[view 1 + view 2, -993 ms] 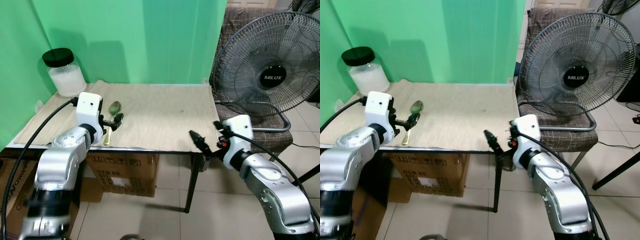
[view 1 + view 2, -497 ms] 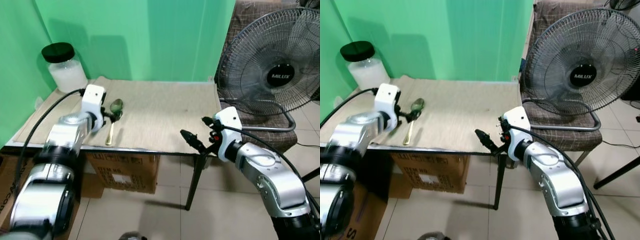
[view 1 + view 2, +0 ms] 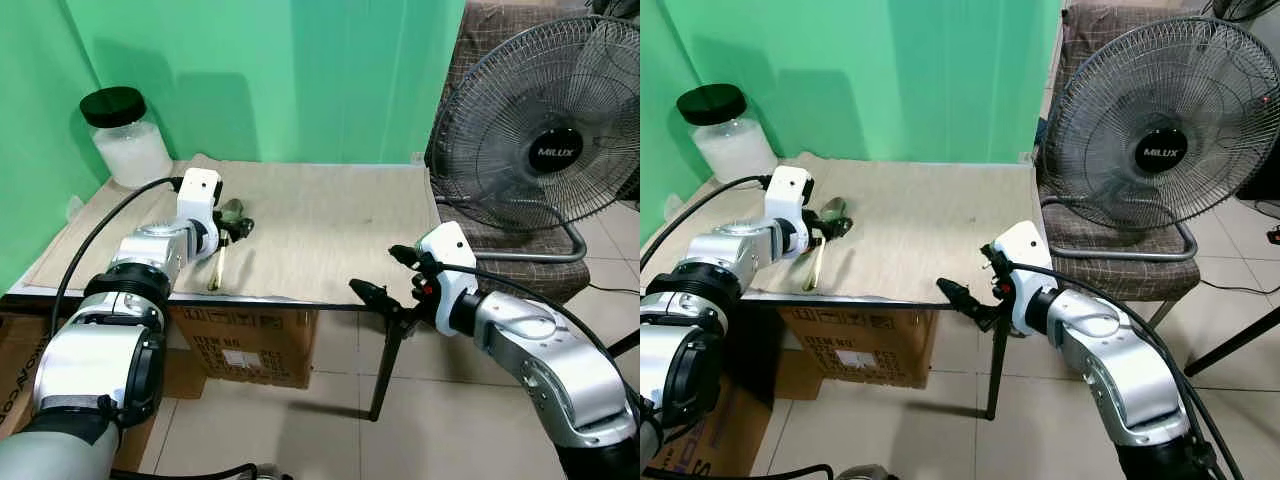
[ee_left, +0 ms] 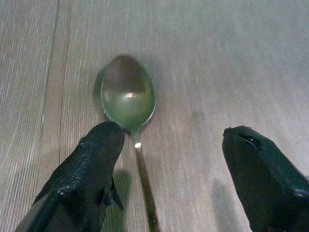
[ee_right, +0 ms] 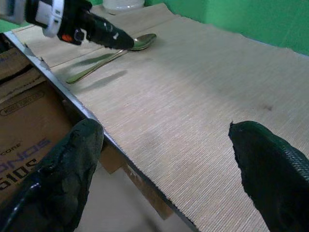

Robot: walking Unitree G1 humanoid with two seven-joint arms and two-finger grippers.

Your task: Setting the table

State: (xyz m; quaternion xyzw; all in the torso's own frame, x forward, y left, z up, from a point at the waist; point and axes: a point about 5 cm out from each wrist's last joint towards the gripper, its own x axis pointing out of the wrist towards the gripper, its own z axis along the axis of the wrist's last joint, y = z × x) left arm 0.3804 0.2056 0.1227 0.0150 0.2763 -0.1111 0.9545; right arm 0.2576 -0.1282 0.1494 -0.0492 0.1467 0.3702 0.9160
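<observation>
Spoon: it lies flat on the mat on the surface, near your left front corner, bowl pointing away from you, handle toward the edge.
Right tool: fingers spread wide, holding nothing, hovering off the front edge of the surface; keep it out of the way.
Left tool: fingers apart and empty, straddling the spoon's neck just above it; lower straight down, centre the neck between the fingers, then close gently so the spoon does not skid.
Count: one spoon, one mat, one white-filled jar with a black lid at the far left corner, one fan beyond your right side.
</observation>
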